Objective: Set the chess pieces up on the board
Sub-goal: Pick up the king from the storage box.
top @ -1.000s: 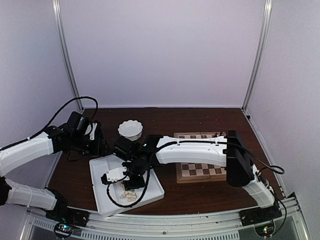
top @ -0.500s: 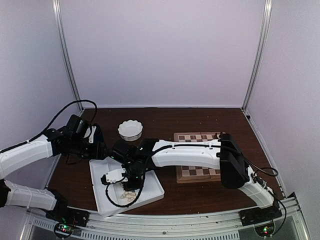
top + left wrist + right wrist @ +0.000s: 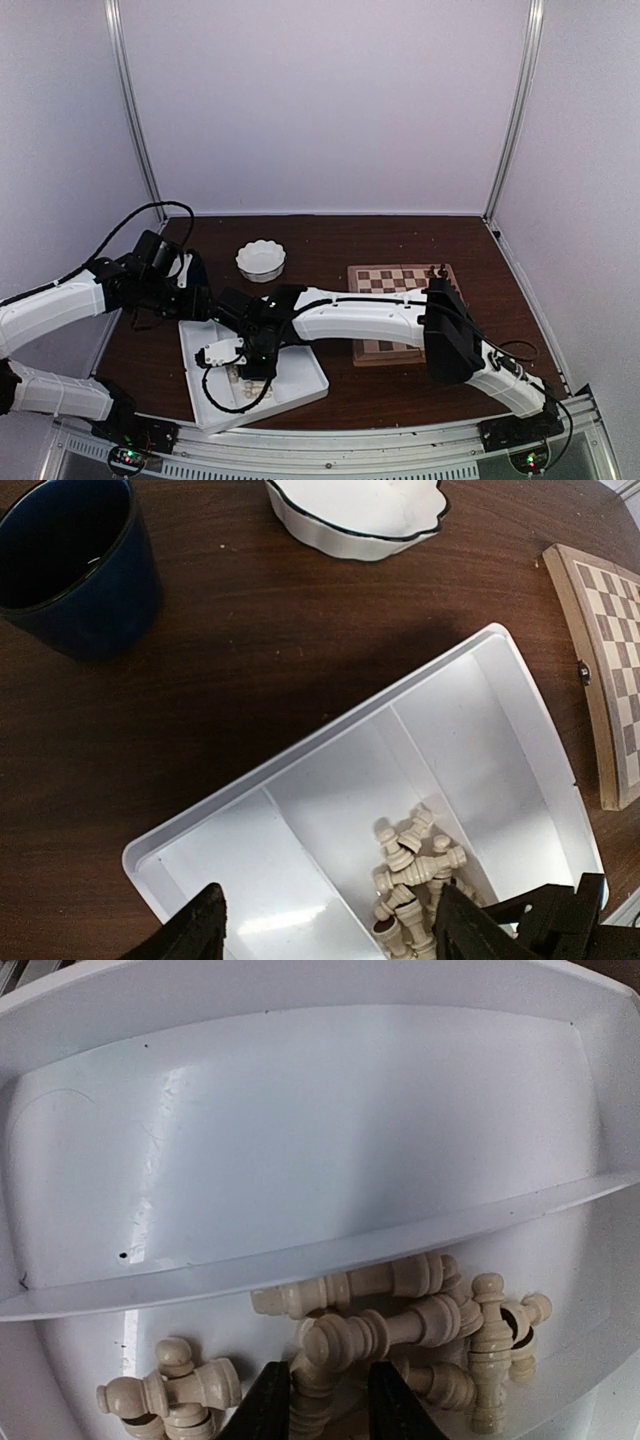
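Down in the white tray (image 3: 300,1140) with the right tool (image 3: 328,1408), narrowed round 1 cream chessman (image 3: 308,1405) at 6 o'clock in its wrist view; cannot tell whether pinched or merely flanked. Just beyond, toward 12 o'clock, heaped chess pieces (image 3: 385,1332) lying flat, long axes mostly running finger to finger; probably calls for a wrist turn. Farther off, left tool (image 3: 325,935) spread wide, holding nothing, above the same tray. Farthest, at 3 o'clock in the top view, the board (image 3: 395,278).
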`<act>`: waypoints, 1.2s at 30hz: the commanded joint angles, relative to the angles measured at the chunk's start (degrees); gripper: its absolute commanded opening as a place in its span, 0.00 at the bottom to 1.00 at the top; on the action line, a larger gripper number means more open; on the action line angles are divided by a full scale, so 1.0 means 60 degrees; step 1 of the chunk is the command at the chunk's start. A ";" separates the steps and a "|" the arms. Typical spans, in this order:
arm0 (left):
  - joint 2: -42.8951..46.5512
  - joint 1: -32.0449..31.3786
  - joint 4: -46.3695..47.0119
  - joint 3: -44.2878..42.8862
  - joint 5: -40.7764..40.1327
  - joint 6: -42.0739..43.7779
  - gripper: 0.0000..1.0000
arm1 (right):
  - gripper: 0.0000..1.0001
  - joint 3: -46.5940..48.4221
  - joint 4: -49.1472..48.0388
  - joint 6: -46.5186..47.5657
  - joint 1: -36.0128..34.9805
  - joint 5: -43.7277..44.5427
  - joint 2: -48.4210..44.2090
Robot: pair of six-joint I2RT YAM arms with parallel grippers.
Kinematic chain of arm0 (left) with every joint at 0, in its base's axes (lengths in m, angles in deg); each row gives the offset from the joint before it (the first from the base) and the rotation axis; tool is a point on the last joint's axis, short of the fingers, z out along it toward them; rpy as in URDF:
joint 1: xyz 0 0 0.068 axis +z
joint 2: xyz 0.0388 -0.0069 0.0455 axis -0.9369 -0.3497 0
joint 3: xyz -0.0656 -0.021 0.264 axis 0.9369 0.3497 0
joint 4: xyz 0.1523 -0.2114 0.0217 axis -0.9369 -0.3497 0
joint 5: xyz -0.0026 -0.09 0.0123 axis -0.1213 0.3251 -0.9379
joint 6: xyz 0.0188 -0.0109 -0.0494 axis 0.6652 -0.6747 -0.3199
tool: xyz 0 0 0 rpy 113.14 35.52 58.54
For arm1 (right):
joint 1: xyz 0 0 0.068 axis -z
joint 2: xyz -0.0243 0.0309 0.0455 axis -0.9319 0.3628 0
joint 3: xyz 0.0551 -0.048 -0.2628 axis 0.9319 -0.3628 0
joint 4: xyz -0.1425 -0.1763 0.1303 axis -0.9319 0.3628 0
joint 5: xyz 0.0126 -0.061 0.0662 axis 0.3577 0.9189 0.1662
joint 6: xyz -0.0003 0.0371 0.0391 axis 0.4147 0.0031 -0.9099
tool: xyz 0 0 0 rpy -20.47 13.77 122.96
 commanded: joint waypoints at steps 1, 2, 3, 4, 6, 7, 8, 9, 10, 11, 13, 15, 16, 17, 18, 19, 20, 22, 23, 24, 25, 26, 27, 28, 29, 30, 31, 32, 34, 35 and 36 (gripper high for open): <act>-0.0005 0.0062 0.0148 0.0061 0.0127 -0.0076 0.72 | 0.27 0.0253 0.0031 -0.0498 -0.0052 0.0334 0.0227; -0.0006 0.0062 0.0150 0.0066 0.0121 -0.0096 0.72 | 0.25 0.0247 -0.0008 -0.0551 -0.0047 0.0351 0.0194; -0.0006 0.0069 0.0146 0.0078 0.0119 -0.0098 0.72 | 0.25 0.0246 -0.0056 -0.0597 -0.0046 0.0372 0.0163; -0.0008 0.0062 0.0144 0.0090 0.0117 -0.0098 0.72 | 0.26 0.0257 -0.0099 -0.0641 -0.0046 0.0394 0.0131; -0.0034 0.0062 0.0161 0.0089 0.0127 -0.0098 0.72 | 0.34 0.0309 -0.0153 -0.0704 -0.0050 0.0441 0.0087; -0.0061 0.0062 0.0179 0.0093 0.0121 -0.0106 0.72 | 0.38 0.0341 -0.0170 -0.0678 -0.0052 0.0436 0.0080; -0.0065 0.0062 0.0193 0.0092 0.0135 -0.0112 0.72 | 0.40 0.0344 -0.0216 -0.0649 -0.0050 0.0437 0.0068; -0.0078 0.0062 0.0207 0.0090 0.0139 -0.0124 0.72 | 0.42 0.0348 -0.0287 -0.0634 -0.0048 0.0467 0.0064; -0.0079 0.0062 0.0197 0.0086 0.0150 -0.0127 0.72 | 0.43 0.0330 -0.0335 -0.0607 -0.0055 0.0490 0.0064; -0.0085 0.0062 0.0204 0.0088 0.0153 -0.0139 0.72 | 0.44 0.0340 -0.0392 -0.0587 -0.0050 0.0501 0.0075; -0.0080 0.0062 0.0200 0.0099 0.0172 -0.0164 0.72 | 0.47 0.0412 -0.0391 -0.0577 -0.0052 0.0448 0.0138; -0.0065 0.0062 0.0193 0.0101 0.0185 -0.0164 0.72 | 0.48 0.0659 -0.0075 -0.0568 -0.0058 0.0314 0.0295; -0.0054 0.0062 0.0179 0.0115 0.0187 -0.0182 0.72 | 0.48 0.0731 0.0058 -0.0575 -0.0056 0.0215 0.0340; -0.0033 0.0063 0.0174 0.0111 0.0184 -0.0193 0.72 | 0.48 0.0724 0.0124 -0.0588 -0.0065 0.0102 0.0355; -0.0023 0.0062 0.0181 0.0116 0.0185 -0.0200 0.72 | 0.48 0.0642 0.0101 -0.0616 -0.0055 0.0018 0.0349; -0.0007 0.0062 0.0170 0.0119 0.0173 -0.0197 0.72 | 0.49 0.0533 0.0008 -0.0656 -0.0054 -0.0009 0.0319; 0.0008 0.0062 0.0173 0.0132 0.0169 -0.0213 0.72 | 0.49 0.0424 -0.0093 -0.0679 -0.0050 -0.0010 0.0301; 0.0020 0.0062 0.0175 0.0126 0.0185 -0.0222 0.72 | 0.49 0.0343 -0.0255 -0.0685 -0.0051 0.0021 0.0306; 0.0017 0.0062 0.0173 0.0133 0.0191 -0.0242 0.72 | 0.49 0.0366 -0.0336 -0.0663 -0.0048 0.0032 0.0323; 0.0018 0.0062 0.0179 0.0126 0.0197 -0.0243 0.72 | 0.49 0.0408 -0.0394 -0.0638 -0.0051 0.0046 0.0358; 0.0019 0.0062 0.0176 0.0126 0.0209 -0.0257 0.72 | 0.50 0.0515 -0.0420 -0.0617 -0.0045 0.0044 0.0416; 0.0017 0.0062 0.0173 0.0149 0.0207 -0.0272 0.72 | 0.51 0.0642 -0.0410 -0.0608 -0.0053 0.0037 0.0476; 0.0024 0.0062 0.0180 0.0141 0.0208 -0.0287 0.72 | 0.52 0.0769 -0.0407 -0.0611 -0.0058 0.0023 0.0555; 0.0036 0.0062 0.0174 0.0155 0.0223 -0.0300 0.72 | 0.53 0.0879 -0.0403 -0.0591 -0.0058 -0.0024 0.0629; 0.0037 0.0065 0.0166 0.0155 0.0227 -0.0301 0.72 | 0.54 0.0953 -0.0432 -0.0572 -0.0058 -0.0025 0.0699; 0.0030 0.0062 0.0156 0.0169 0.0218 -0.0303 0.72 | 0.55 0.1050 -0.0447 -0.0555 -0.0058 -0.0034 0.0775; 0.0033 0.0062 0.0145 0.0173 0.0221 -0.0311 0.72 | 0.55 0.1157 -0.0423 -0.0540 -0.0058 -0.0015 0.0869; 0.0048 0.0062 0.0135 0.0174 0.0230 -0.0317 0.72 | 0.54 0.1268 -0.0363 -0.0538 -0.0058 0.0000 0.0963; 0.0104 0.0062 0.0113 0.0211 0.0230 -0.0339 0.71 | 0.51 0.1337 -0.0391 -0.0551 -0.0058 0.0076 0.1018; 0.0139 0.0062 0.0116 0.0241 0.0226 -0.0346 0.71 | 0.49 0.1299 -0.0448 -0.0589 -0.0062 0.0127 0.1005; 0.0164 0.0062 0.0120 0.0259 0.0222 -0.0358 0.72 | 0.46 0.1264 -0.0498 -0.0616 -0.0060 0.0148 0.0971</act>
